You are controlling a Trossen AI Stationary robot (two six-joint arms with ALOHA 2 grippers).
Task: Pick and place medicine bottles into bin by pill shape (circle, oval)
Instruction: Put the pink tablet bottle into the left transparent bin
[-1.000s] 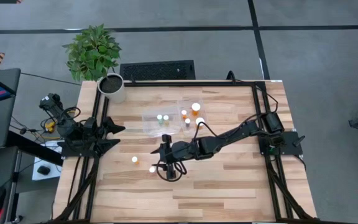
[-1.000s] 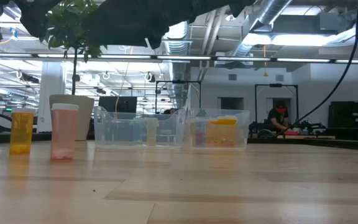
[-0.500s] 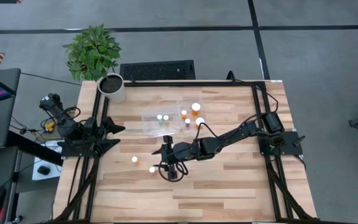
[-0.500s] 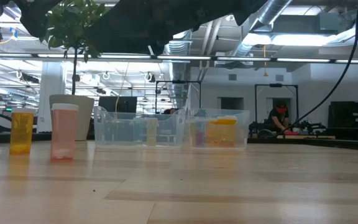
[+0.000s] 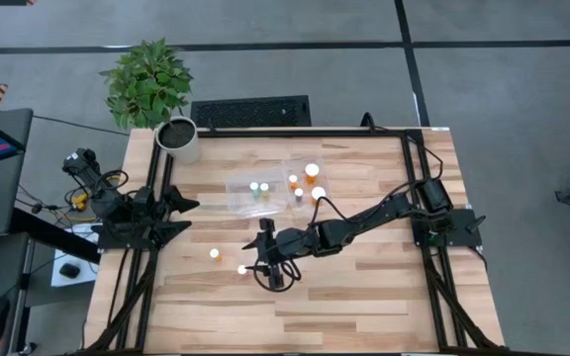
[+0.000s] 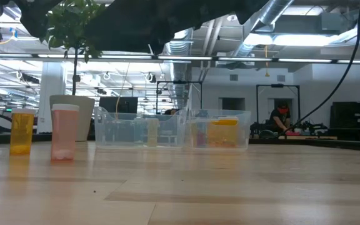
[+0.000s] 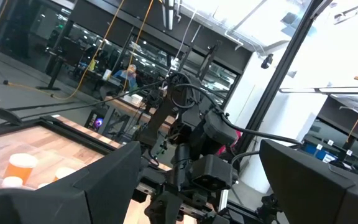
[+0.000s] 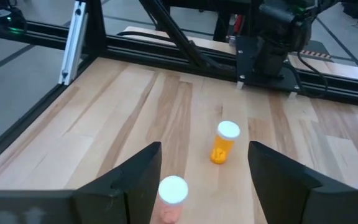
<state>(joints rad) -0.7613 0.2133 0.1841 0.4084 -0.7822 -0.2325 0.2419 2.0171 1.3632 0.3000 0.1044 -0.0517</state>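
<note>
Two medicine bottles stand upright on their bases on the table: an orange one (image 5: pixel 214 253) (image 8: pixel 224 143) and a pinkish one (image 5: pixel 242 269) (image 8: pixel 171 198), both white-capped. In the low view they are at the left (image 6: pixel 22 131) (image 6: pixel 64 132). My right gripper (image 5: pixel 259 257) (image 8: pixel 204 155) is open, above and just right of the pinkish bottle, which shows low between its fingers without touching them. The clear bin (image 5: pixel 275 188) (image 6: pixel 174 128) at the table's far middle holds several bottles in both compartments. My left gripper (image 5: pixel 180 214) (image 7: pixel 197 155) waits open at the table's left edge.
A white plant pot (image 5: pixel 178 138) with a green plant stands at the far left corner. A black keyboard (image 5: pixel 250 111) lies beyond the far edge. Black frame rails run along the left and right edges. Bare wood lies toward the near edge.
My right gripper has crept a little toward the table's near edge, closer to the pinkish bottle, still open. The bottles have stayed where they were.
</note>
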